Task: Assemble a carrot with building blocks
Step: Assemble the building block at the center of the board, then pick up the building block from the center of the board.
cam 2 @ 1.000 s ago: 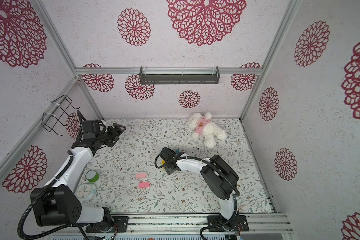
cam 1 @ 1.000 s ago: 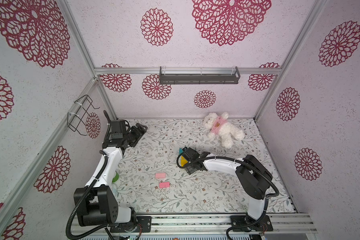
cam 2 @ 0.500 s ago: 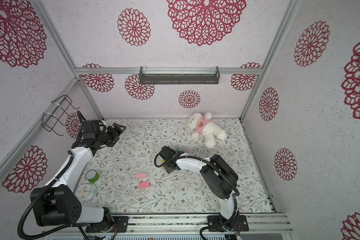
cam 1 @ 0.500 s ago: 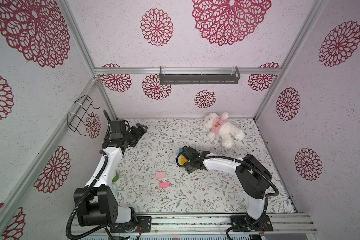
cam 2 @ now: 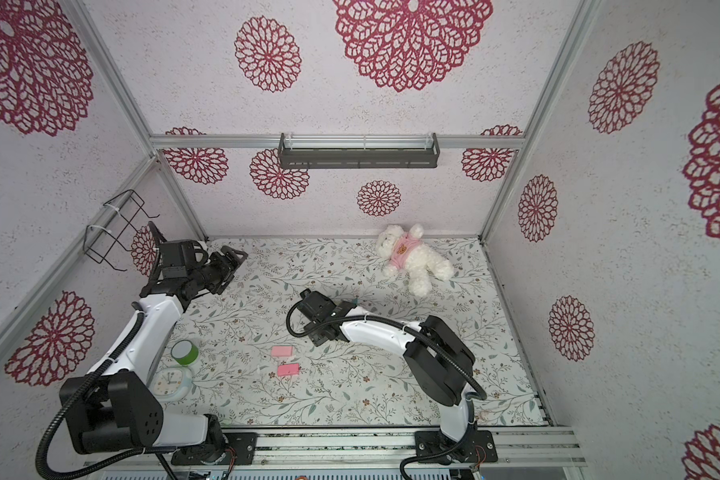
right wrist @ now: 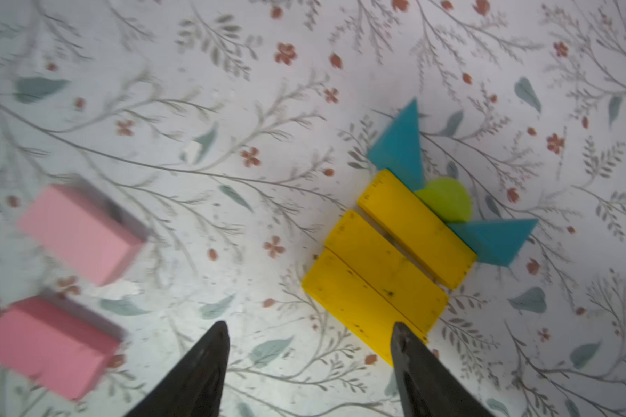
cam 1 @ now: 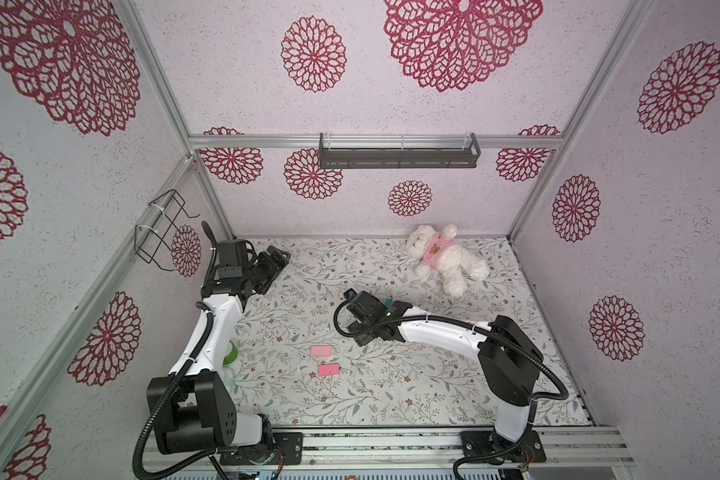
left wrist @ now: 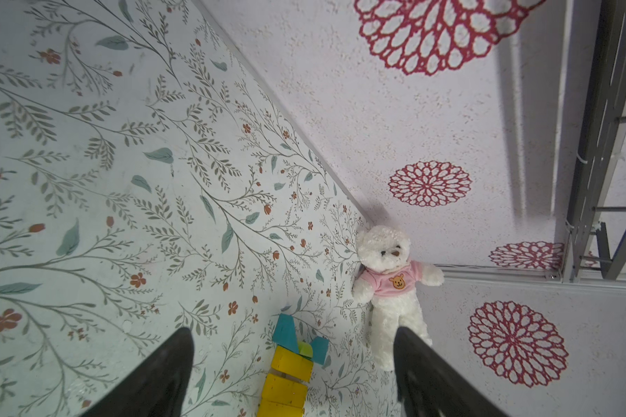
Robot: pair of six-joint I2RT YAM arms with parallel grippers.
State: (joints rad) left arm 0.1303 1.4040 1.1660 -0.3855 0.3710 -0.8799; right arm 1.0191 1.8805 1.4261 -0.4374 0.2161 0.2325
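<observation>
The carrot [right wrist: 387, 270] lies flat on the floral table: three yellow bars side by side, two teal triangles [right wrist: 398, 144] and a lime-green piece [right wrist: 445, 198] at one end. Two pink blocks [right wrist: 80, 231] lie loose, apart from it; both top views show them [cam 1: 321, 351] [cam 2: 288, 369]. My right gripper [right wrist: 308, 325] hovers open and empty, one fingertip over the nearest yellow bar's corner. In both top views the right arm [cam 1: 433, 328] hides most of the carrot. My left gripper [cam 1: 279, 259] is held open and empty at the far left, its wrist view looking at the carrot [left wrist: 290, 379].
A white plush bear [cam 1: 441, 257] in a pink shirt lies at the back right. A green tape roll [cam 2: 184, 352] and a small clock [cam 2: 171, 380] sit by the left arm's base. A wire basket [cam 1: 163, 228] hangs on the left wall, a dark shelf [cam 1: 398, 151] on the back wall.
The right wrist has crept slightly to the left over the blocks. The left arm and the pink blocks have not moved.
</observation>
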